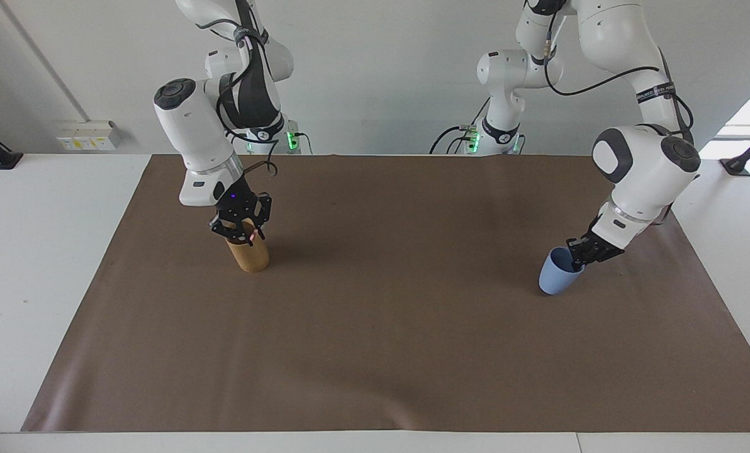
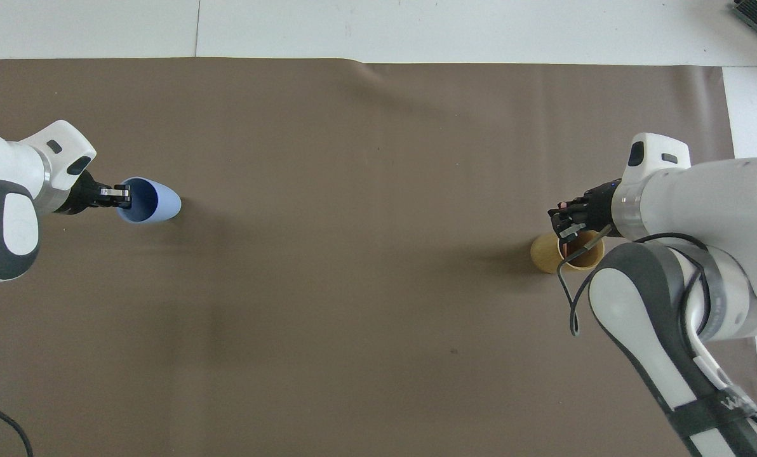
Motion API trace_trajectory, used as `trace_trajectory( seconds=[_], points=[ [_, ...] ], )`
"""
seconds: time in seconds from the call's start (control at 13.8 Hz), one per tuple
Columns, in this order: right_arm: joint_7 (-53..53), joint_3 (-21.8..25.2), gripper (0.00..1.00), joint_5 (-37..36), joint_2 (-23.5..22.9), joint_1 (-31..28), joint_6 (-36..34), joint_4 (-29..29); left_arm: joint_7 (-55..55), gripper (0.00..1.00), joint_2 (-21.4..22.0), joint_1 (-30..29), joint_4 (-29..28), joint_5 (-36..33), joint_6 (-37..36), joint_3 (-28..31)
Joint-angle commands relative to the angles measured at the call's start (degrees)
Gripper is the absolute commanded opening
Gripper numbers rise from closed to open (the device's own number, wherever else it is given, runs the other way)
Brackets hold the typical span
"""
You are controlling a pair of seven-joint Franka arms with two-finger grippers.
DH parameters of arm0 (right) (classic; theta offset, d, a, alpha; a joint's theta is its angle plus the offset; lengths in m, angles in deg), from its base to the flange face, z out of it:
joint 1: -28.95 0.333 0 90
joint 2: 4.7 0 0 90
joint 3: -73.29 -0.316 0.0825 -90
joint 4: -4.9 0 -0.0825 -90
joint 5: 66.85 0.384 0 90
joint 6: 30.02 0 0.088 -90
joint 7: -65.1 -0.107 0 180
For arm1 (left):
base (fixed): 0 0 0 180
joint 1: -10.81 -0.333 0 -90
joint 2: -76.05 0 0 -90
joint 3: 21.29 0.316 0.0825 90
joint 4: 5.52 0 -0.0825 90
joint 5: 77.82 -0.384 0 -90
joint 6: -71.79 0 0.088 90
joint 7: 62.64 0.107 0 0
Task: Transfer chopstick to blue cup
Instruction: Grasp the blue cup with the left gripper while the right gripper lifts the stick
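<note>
grip quality decides this step, since the chopstick [image 1: 255, 234] is thin and only its pale-pink tip shows at the mouth of the tan holder [image 1: 249, 253], right under the right gripper [image 1: 241, 234]. that gripper sits at the holder's rim with its fingertips drawn together, and by the look of it they have closed on the chopstick's top end, though the contact itself is too small to confirm. a good lift from here would go straight up along the holder's axis, so the stick does not scrape the wall or drag the holder over; any sideways pull before the point clears the rim could tip it. at the other end of the tabletop [image 1: 381, 327] the left gripper [image 1: 584, 257] has pinched the rim of the blue cup [image 1: 556, 272], its fingertips narrow on the wall, and the cup leans away from it, its base apparently on the brown mat [image 2: 366, 190]. that hold should stay firm and the mouth should face upward or toward the incoming arm, so the pointed end can drop in cleanly. the stick should travel high over the mat and slow before it meets the cup.
</note>
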Motion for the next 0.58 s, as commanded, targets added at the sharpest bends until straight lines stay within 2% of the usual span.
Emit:
trace_trajectory(
  seconds=[0.0, 0.51],
  points=[
    [1.2, 0.0, 0.00, 1.8, 0.9, -0.4, 1.0, -1.3, -1.9, 0.00, 2.9, 5.3, -0.5, 1.1, -2.7, 0.3],
    [1.0, 0.0, 0.00, 1.7, 1.6, -0.7, -0.9, -0.3, -21.0, 0.00, 2.2, 21.9, -0.7, 0.5, 0.1, 0.4]
  ],
)
